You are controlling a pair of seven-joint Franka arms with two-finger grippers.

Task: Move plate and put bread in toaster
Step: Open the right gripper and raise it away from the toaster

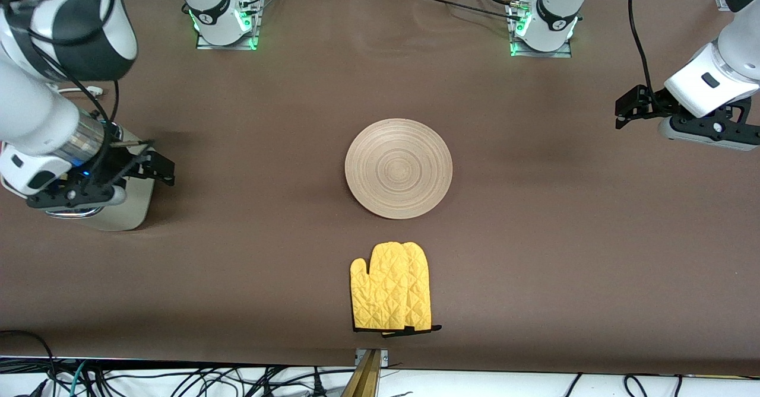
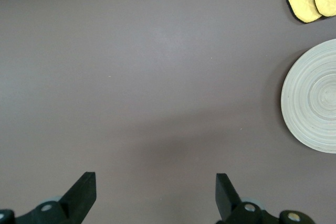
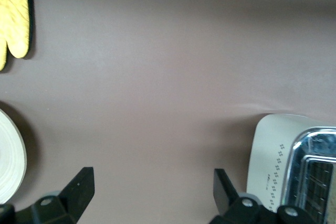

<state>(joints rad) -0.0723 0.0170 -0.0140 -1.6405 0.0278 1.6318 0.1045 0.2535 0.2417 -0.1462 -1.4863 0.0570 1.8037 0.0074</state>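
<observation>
The round light-wood plate [image 1: 398, 168] lies flat in the middle of the table; it also shows in the left wrist view [image 2: 312, 98] and the right wrist view [image 3: 8, 163]. The cream toaster [image 1: 122, 210] with its chrome top stands at the right arm's end of the table, partly hidden under the right arm; the right wrist view shows its dotted side [image 3: 275, 166]. A bit of bread shows in the toaster's slot in the right wrist view. My right gripper [image 1: 160, 168] hangs open and empty beside the toaster's top. My left gripper [image 1: 623, 109] hangs open and empty over bare table at the left arm's end.
A yellow quilted oven mitt [image 1: 392, 287] lies nearer to the front camera than the plate, close to the table's front edge. A brown cloth [image 1: 534, 237] covers the table. The arm bases [image 1: 222, 20] stand along the back edge.
</observation>
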